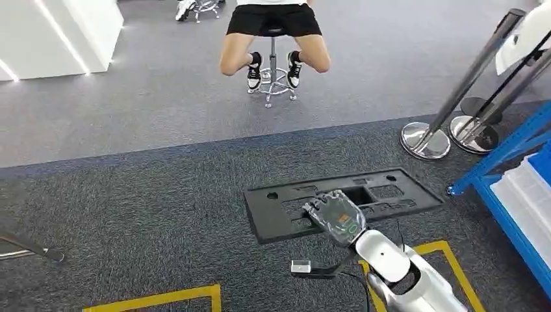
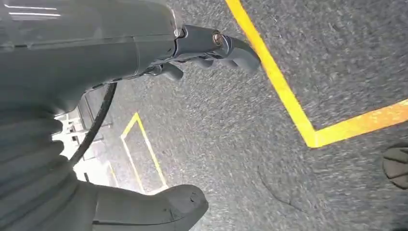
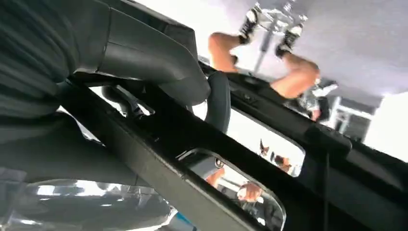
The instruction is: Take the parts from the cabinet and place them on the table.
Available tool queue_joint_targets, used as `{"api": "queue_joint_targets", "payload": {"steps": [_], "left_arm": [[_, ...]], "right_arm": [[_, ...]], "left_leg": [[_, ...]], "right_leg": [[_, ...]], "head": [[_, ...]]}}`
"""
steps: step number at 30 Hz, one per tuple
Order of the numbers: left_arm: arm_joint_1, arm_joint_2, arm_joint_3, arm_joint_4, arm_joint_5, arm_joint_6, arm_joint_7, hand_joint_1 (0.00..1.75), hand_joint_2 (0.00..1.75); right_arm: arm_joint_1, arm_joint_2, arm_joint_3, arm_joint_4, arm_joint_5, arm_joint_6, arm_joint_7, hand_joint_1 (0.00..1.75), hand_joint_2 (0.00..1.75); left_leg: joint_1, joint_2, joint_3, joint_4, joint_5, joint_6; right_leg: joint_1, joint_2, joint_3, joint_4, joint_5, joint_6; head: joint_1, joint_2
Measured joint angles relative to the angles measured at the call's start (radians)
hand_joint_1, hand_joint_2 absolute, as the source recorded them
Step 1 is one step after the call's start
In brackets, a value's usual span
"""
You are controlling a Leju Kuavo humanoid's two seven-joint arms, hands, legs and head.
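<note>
While the right hand [image 1: 336,216] grips the flat black panel [image 1: 390,193] at frame centre, fingers wrapped on its edge, the left hand [image 2: 144,120] hangs empty, fingers loosely curled apart.

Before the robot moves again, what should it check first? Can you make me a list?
1. Right robot hand has a firm hold on the black part: ok, its fingers wrap the edge.
2. Black part lies roughly level: ok.
3. Left robot hand is free: ok, it holds nothing.
4. Person on the stool is away from the part: ok, there is bare carpet between them.
5. Room beside the silver posts and blue rack: cannot tell, they stand near the part's far end.
6. Table to put the part on: cannot tell.
</note>
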Motion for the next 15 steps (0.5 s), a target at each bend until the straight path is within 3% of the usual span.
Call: {"api": "queue_joint_targets", "payload": {"steps": [1,2,3,5,6,7,8,9,11,12,13,15], "left_arm": [[0.002,0.002,-0.005,0.003,-0.005,0.000,0.000,0.00,1.75],[-0.001,0.006,-0.007,0.006,-0.007,0.000,0.000,0.00,1.75],[-0.002,0.009,-0.007,0.007,-0.004,0.001,-0.001,0.00,1.75],[0.002,0.011,-0.007,0.010,0.003,0.001,-0.009,0.00,1.75],[0.003,0.013,-0.006,0.010,0.005,0.002,-0.012,0.00,1.75],[0.003,0.015,-0.006,0.011,0.006,0.003,-0.012,0.00,1.75],[0.002,0.016,-0.006,0.014,0.007,0.002,-0.013,0.00,1.75],[0.000,0.019,-0.006,0.014,0.007,0.002,-0.013,0.00,1.75],[-0.005,0.020,-0.006,0.014,0.007,0.003,-0.013,0.00,1.75],[-0.005,0.020,-0.006,0.014,0.007,0.003,-0.013,0.00,1.75],[-0.004,0.020,-0.006,0.015,0.007,0.003,-0.013,0.00,1.75],[-0.001,0.020,-0.006,0.015,0.014,0.002,-0.019,0.00,1.75]], "right_arm": [[0.007,0.001,-0.009,-0.023,0.000,0.005,-0.001,1.75,1.75],[0.008,0.002,-0.015,-0.049,0.000,0.016,-0.001,1.75,1.75],[0.008,0.002,-0.018,-0.073,-0.001,0.036,0.000,1.75,1.75],[0.002,0.002,-0.018,-0.103,-0.003,0.063,0.000,1.75,1.75],[-0.004,0.002,-0.018,-0.114,-0.004,0.071,0.000,1.75,1.75],[-0.009,0.002,-0.019,-0.124,-0.005,0.074,0.000,1.75,1.75],[-0.009,0.000,-0.021,-0.134,-0.006,0.075,0.000,1.75,1.75],[-0.009,-0.003,-0.024,-0.139,-0.006,0.076,0.000,1.75,1.75],[-0.009,-0.003,-0.024,-0.144,-0.006,0.076,0.000,1.75,1.75],[-0.009,-0.003,-0.024,-0.146,-0.006,0.076,0.000,1.75,1.75],[-0.008,-0.003,-0.025,-0.146,-0.005,0.076,0.000,1.75,1.75],[-0.009,-0.003,-0.025,-0.150,-0.006,0.076,0.001,1.75,1.75]], "left_leg": [[0.000,-0.009,-0.004,0.010,-0.008,-0.006],[-0.008,-0.014,-0.016,0.029,-0.019,-0.013],[-0.005,-0.019,-0.018,0.029,-0.021,-0.017],[0.001,-0.033,-0.022,0.025,-0.024,-0.030],[0.002,-0.040,-0.022,0.027,-0.025,-0.037],[0.000,-0.006,-0.022,0.047,-0.033,-0.040],[-0.002,0.040,-0.038,0.082,-0.060,-0.047],[0.002,0.070,-0.073,0.156,-0.105,-0.054],[0.008,0.089,-0.147,0.301,-0.171,-0.062],[0.010,0.091,-0.163,0.331,-0.172,-0.064],[0.011,0.093,-0.153,0.311,-0.151,-0.065],[0.011,0.108,-0.072,0.161,-0.070,-0.059]], "right_leg": [[-0.003,0.028,0.027,-0.075,0.036,-0.002],[-0.003,0.058,0.035,-0.104,0.023,0.000],[-0.003,0.046,0.031,-0.098,0.023,-0.001],[0.004,0.035,0.036,-0.098,0.019,-0.014],[-0.002,0.024,0.040,-0.105,0.023,-0.023],[-0.002,0.011,0.046,-0.111,0.025,-0.029],[-0.002,0.003,0.050,-0.114,0.023,-0.034],[0.002,-0.012,0.052,-0.114,0.022,-0.039],[0.006,-0.038,0.053,-0.113,0.018,-0.040],[0.006,-0.051,0.054,-0.113,0.016,-0.040],[0.007,-0.064,0.056,-0.113,0.013,-0.038],[0.007,-0.088,0.066,-0.113,0.007,-0.034]], "head": [[0.000,0.000],[0.000,0.000],[0.000,0.000],[0.000,0.000],[0.000,0.000],[0.000,0.000],[0.000,0.000],[0.000,0.000],[0.000,0.000],[0.000,0.000],[0.000,0.000],[0.000,0.000]]}}
